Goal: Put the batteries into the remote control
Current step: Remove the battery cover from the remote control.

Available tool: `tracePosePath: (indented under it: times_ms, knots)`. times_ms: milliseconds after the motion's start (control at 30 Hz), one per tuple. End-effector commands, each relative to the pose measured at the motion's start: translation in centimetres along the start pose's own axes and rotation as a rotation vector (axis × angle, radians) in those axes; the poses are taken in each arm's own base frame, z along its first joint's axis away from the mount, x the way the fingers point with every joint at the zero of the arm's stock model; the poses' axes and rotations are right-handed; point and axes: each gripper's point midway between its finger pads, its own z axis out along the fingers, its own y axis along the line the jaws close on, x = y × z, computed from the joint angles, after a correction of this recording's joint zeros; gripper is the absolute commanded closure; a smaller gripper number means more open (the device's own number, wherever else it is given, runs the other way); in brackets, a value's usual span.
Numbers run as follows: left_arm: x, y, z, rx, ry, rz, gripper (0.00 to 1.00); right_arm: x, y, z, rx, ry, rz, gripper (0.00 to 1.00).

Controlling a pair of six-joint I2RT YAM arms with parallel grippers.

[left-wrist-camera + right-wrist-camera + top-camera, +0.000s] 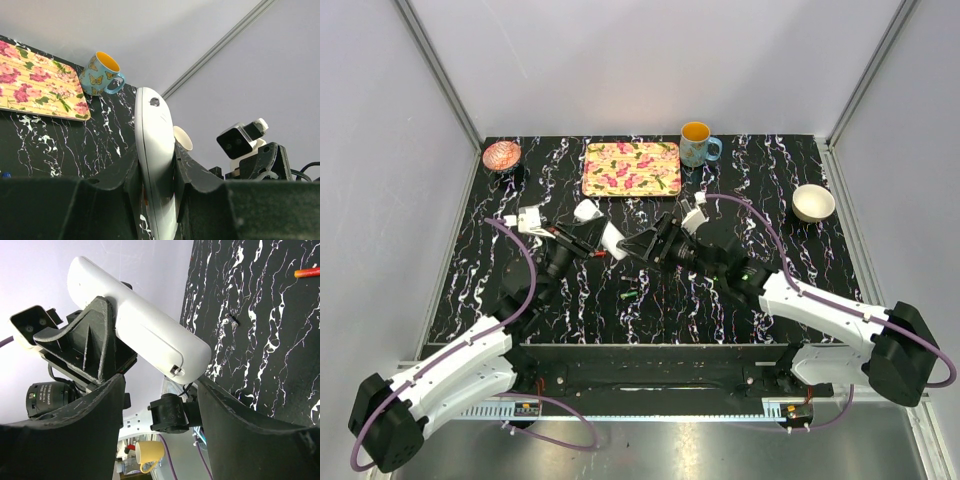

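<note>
My left gripper is shut on the white remote control and holds it on edge above the table. In the right wrist view the remote sticks out of the left gripper's black jaws. Its rounded end lies between my right gripper's spread fingers, close to the right one. The right gripper is open and empty. A reddish battery lies on the table under the grippers. A small greenish battery lies nearer the front.
A floral tray and a blue butterfly mug stand at the back. A white bowl is at the right. A pink bowl is at the back left. The tabletop is black marble.
</note>
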Motion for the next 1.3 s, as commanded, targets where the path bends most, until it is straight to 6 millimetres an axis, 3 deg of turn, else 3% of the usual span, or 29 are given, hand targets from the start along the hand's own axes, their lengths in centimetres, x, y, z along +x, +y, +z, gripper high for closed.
tracePosePath:
  times_ms: [0, 700, 1133, 1267]
  knots:
    - [-1.7, -1.1, -0.1, 0.043, -0.079, -0.004, 1.00, -1.3, 2.3, -0.1, -0.081, -0.065, 0.021, 0.31]
    - [-1.7, -1.7, -0.5, 0.064, -0.079, -0.013, 1.00, -1.5, 0.7, 0.9, -0.044, -0.079, 0.050, 0.35]
    - [-1.0, -1.9, -0.8, 0.087, -0.068, -0.049, 1.00, -1.6, 1.5, 1.4, -0.098, -0.066, 0.089, 0.35]
    - [-0.5, -1.9, -0.9, 0.087, -0.057, -0.055, 1.00, -1.5, 2.0, 1.5, -0.119, -0.059, 0.088, 0.41]
